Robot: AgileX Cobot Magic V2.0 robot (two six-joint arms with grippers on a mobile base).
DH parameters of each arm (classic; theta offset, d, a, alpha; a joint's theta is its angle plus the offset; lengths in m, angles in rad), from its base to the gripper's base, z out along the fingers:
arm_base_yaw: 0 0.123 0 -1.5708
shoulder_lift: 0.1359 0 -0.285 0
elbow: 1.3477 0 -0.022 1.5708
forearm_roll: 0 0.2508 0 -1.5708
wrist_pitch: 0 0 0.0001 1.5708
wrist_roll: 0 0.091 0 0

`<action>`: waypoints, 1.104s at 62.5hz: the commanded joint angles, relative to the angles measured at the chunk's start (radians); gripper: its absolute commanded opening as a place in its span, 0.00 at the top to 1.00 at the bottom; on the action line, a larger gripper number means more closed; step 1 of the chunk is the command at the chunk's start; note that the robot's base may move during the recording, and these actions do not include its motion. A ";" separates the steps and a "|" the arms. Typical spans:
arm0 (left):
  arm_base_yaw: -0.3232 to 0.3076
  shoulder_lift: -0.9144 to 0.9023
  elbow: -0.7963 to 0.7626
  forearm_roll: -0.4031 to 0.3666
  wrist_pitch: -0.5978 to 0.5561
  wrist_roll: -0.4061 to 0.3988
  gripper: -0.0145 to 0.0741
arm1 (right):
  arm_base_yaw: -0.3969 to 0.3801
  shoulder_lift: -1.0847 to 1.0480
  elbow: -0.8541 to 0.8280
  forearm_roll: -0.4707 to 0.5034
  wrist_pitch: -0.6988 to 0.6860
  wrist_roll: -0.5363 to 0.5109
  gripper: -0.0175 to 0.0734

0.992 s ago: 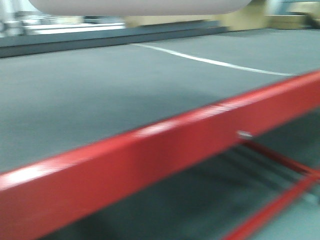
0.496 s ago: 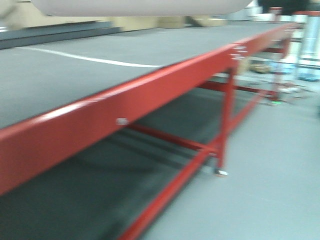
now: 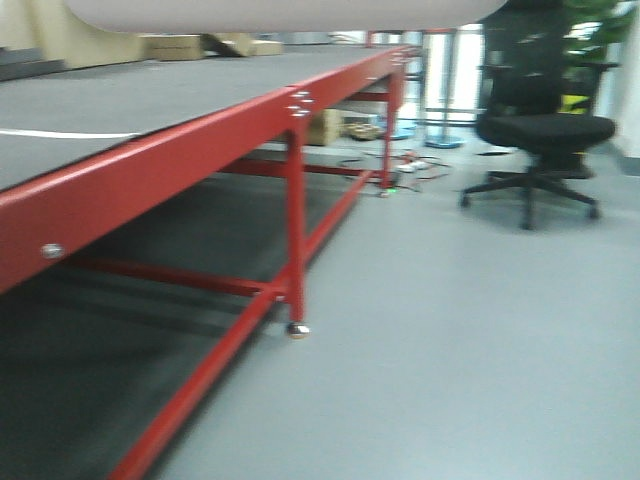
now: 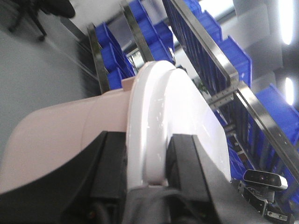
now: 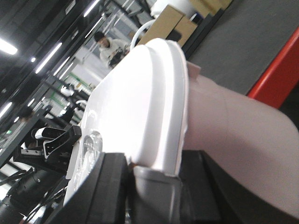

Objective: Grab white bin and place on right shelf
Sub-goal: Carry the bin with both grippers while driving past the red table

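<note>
The white bin (image 4: 168, 112) hangs in the air between both arms; its glossy lid overhangs a pinkish body (image 4: 60, 135). In the front view only its underside (image 3: 280, 12) shows along the top edge. My left gripper (image 4: 147, 142) is shut on the lid's rim at one end. At the other end my right gripper (image 5: 154, 161) is shut on the rim, with the lid (image 5: 140, 98) above its fingers. Rack tiers with shiny steel rails (image 4: 205, 56) and blue crates (image 4: 149, 35) stand beyond the bin; which tier is the right shelf I cannot tell.
A long red-framed table (image 3: 200, 140) with a dark mat runs along the left, its leg (image 3: 295, 250) close by. A black office chair (image 3: 540, 130) stands at the right on grey floor, with cables (image 3: 405, 165) behind. Cardboard boxes (image 5: 173, 21) and a person (image 5: 110, 44) are farther off.
The front view has swung right along the red table: its end, the floor and the office chair have come into sight. The bin stays at the top edge.
</note>
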 commanded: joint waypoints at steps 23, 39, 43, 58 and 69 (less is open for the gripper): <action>-0.046 -0.044 -0.029 -0.014 0.291 0.029 0.98 | 0.030 -0.043 -0.050 0.220 0.174 -0.008 0.68; -0.046 -0.044 -0.029 -0.014 0.291 0.029 0.98 | 0.030 -0.043 -0.050 0.220 0.174 -0.008 0.68; -0.046 -0.044 -0.029 -0.014 0.291 0.029 0.98 | 0.030 -0.043 -0.050 0.220 0.174 -0.008 0.68; -0.046 -0.044 -0.029 -0.014 0.291 0.029 0.98 | 0.030 -0.043 -0.050 0.220 0.174 -0.008 0.68; -0.046 -0.044 -0.029 -0.014 0.291 0.029 0.98 | 0.030 -0.043 -0.050 0.220 0.174 -0.008 0.68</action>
